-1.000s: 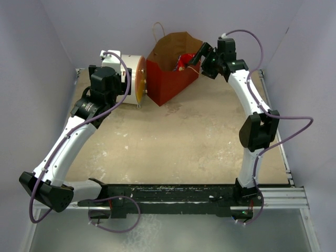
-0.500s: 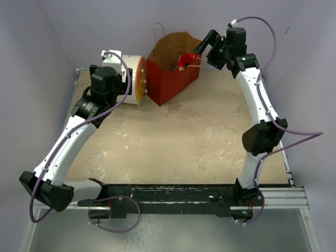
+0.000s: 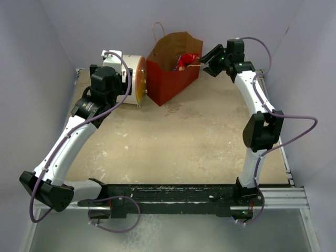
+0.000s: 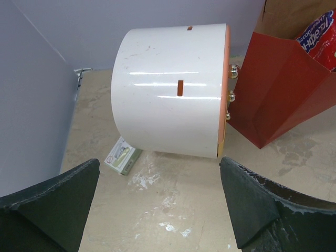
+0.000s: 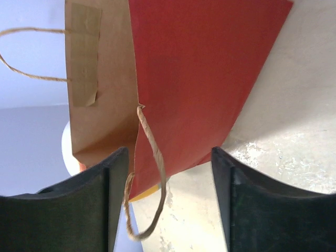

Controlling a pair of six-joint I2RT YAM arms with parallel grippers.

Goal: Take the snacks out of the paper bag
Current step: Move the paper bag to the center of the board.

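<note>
The paper bag [image 3: 169, 79], red outside and brown inside, stands open at the back of the table. A red snack bag with a blue logo [image 3: 185, 60] pokes out of its mouth and also shows in the left wrist view [image 4: 320, 37]. The other packets are hidden. My right gripper [image 3: 208, 56] is open and empty, just right of the bag's upper rim. In the right wrist view the bag's red wall [image 5: 210, 79] fills the upper middle of the frame, and its cord handle [image 5: 153, 173] hangs between my open fingers [image 5: 105, 199]. My left gripper [image 4: 157, 176] is open and empty, facing the white cylinder.
A white cylinder with an orange end [image 3: 128, 76] lies on its side left of the bag, almost touching it [image 4: 168, 89]. A small green-and-white box [image 4: 123, 155] lies on the table by the cylinder. Purple walls close in the back and both sides.
My right gripper has stayed by the bag's mouth and turned, empty. The red snack bag stays in the paper bag. The left arm has not moved.
</note>
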